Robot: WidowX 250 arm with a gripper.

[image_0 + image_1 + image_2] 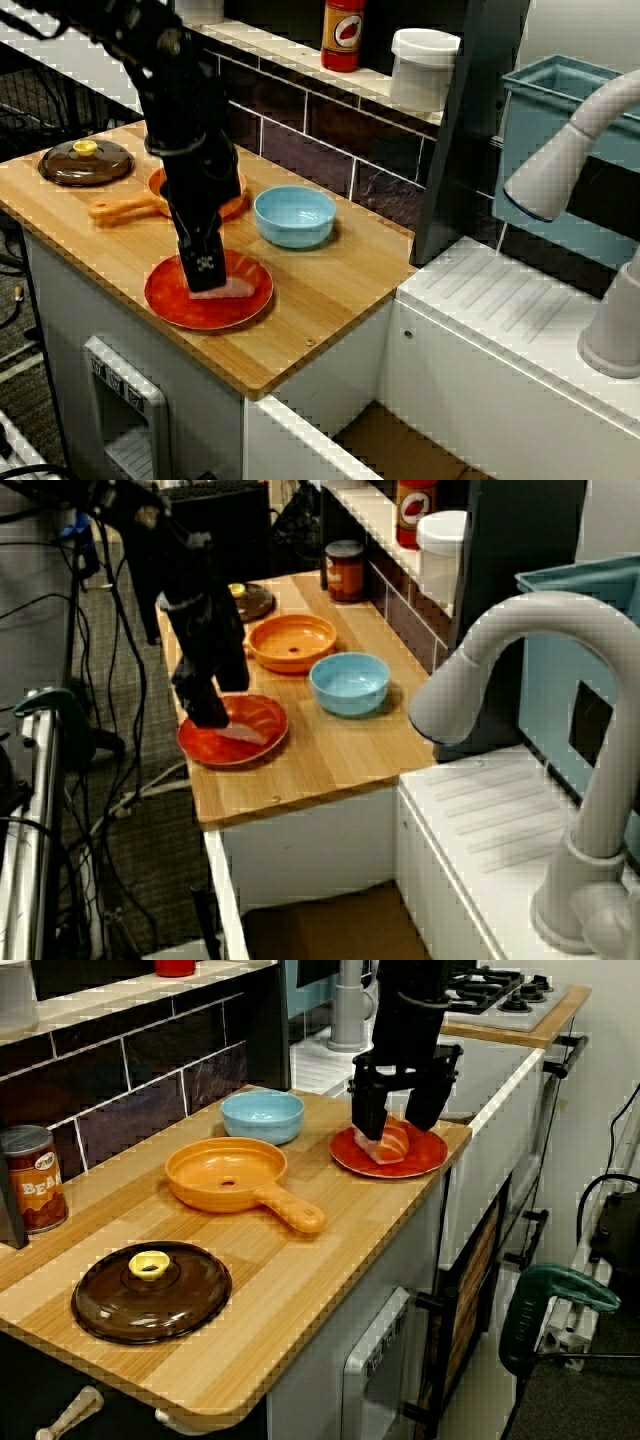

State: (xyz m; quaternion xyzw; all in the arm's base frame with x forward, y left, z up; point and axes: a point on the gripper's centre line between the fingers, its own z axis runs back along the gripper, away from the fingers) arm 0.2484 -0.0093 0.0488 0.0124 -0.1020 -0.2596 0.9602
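My gripper (396, 1125) hangs low over a red plate (420, 1155) near the counter's front edge. In the view from the lid end its two black fingers (368, 1120) stand apart, open, straddling a pink-and-white food piece (385, 1147) that lies on the plate. Whether the fingers touch the piece I cannot tell. In the view from the counter's front the gripper (207, 275) covers much of the piece (238, 288) on the plate (165, 295). From the sink side the gripper (205, 710) stands at the plate's (258, 712) left part, with the piece (245, 732) beside its tip.
An orange pan (225, 1172) and a blue bowl (262, 1115) sit just behind the plate. A brown lid (150, 1290) and a bean can (30, 1180) are at the counter's far end. A grey faucet (500, 660) and sink stand beyond the plate's side.
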